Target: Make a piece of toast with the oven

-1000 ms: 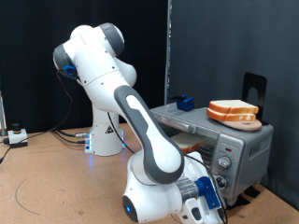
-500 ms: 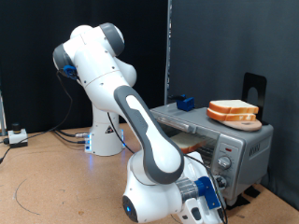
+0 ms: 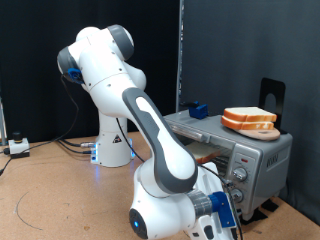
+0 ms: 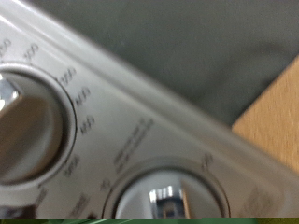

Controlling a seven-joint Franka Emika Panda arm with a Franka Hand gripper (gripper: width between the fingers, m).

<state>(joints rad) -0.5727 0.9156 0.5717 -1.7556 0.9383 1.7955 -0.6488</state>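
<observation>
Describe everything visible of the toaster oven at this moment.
The oven is a boxy silver-grey countertop unit at the exterior view's right. Bread slices rest on its top, with a small blue object to their left. The wrist view shows its round knobs and printed dial markings close up, blurred. The arm's wrist hides its lower front; the gripper's fingers aren't visible.

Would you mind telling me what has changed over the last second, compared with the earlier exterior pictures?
Very little: the arm's forearm and wrist have edged slightly toward the exterior view's left, low in front of the oven. The pincer itself is hidden; the wrist view shows only the oven's knobs up close. The bread slices on top stayed put.
</observation>
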